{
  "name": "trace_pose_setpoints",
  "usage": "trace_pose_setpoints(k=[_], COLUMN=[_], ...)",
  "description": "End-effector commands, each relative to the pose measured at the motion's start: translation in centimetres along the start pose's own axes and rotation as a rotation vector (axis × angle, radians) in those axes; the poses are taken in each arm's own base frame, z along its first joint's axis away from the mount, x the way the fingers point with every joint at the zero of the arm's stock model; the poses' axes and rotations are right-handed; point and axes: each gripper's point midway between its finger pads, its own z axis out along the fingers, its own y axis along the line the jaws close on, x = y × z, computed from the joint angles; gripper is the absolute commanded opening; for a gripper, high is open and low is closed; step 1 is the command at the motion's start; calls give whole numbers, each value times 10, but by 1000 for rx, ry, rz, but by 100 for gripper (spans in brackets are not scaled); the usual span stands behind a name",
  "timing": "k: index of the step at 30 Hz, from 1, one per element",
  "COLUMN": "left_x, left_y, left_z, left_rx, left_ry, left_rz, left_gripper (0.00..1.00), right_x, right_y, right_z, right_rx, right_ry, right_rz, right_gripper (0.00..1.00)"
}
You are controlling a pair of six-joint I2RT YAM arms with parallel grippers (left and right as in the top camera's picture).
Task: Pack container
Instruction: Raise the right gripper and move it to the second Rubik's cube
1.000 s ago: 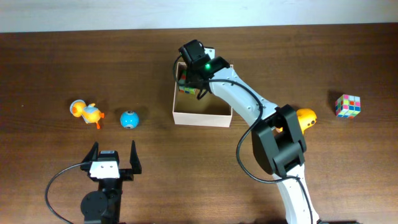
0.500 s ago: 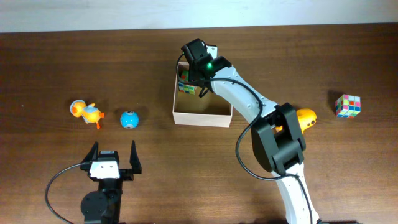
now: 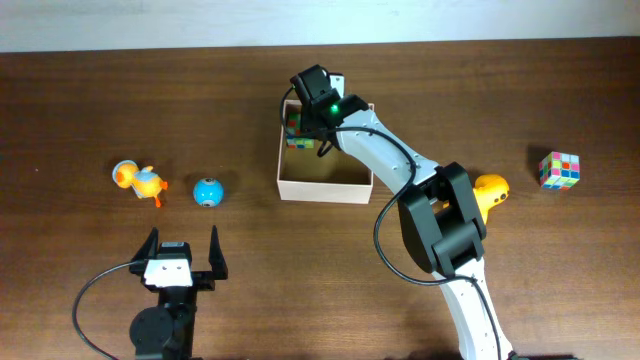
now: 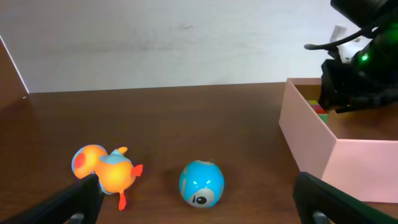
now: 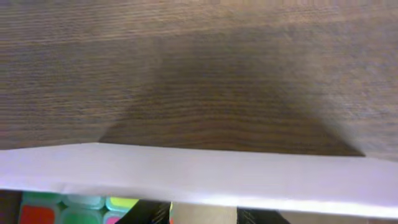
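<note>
Container (image 3: pixel 325 189) back-left corner lies beneath right end effector (image 3: pixel 305 135).

The left gripper (image 4: pixel 198 182) sits well above the brown table (image 4: pixel 186 118), its two black fingers (image 4: pixel 74 199) spread wide at the bottom corners. Ahead lie an orange duck toy (image 4: pixel 106 171) and, near it on its right, a blue ball (image 4: pixel 201 183). The pale-walled container (image 4: pixel 311 134) stands at right, with the black right arm (image 4: pixel 360 68), green light glowing, over its far end.
</note>
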Motion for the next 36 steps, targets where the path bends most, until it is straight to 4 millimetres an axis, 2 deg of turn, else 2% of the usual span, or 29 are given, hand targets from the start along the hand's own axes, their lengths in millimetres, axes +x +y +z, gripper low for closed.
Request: trace_pose_setpoints(k=[1, 8, 13, 19, 24, 26, 28, 29, 33, 36], left_x=[1, 1, 1, 1, 1, 1, 1, 1, 1, 1], left_y=[-1, -1, -1, -1, -1, -1, -1, -1, -1, -1], left_z=[0, 0, 0, 0, 0, 0, 0, 0, 0, 0], left_rx=[1, 1, 1, 1, 1, 1, 1, 1, 1, 1], left_ry=[-2, -2, -2, -2, -2, -2, -2, -2, -2, -2], left_rz=[16, 16, 16, 16, 16, 16, 16, 16, 16, 16], left_gripper=[99, 99, 99, 99, 99, 99, 99, 99, 99, 99], right_x=[-2, 2, -5, -33, -62, -74, -86, -93, -114, -118], right_y=[1, -1, -3, 3, 5, -2, -14, -27, -92, -149], right_z=[2, 2, -17, -65, -121, -144, -165, -177, -210, -225], right_rx=[-21, -12, 0, -16, -34, -25, -11, 13, 128, 198], right_ry=[2, 20, 25, -2, -41, -58, -72, -82, -107, -88], right_rz=[-34, -53, -58, -96, -104, -94, -75, -44, 101, 238], right_gripper=[29, 30, 38, 43, 46, 50, 54, 55, 59, 63])
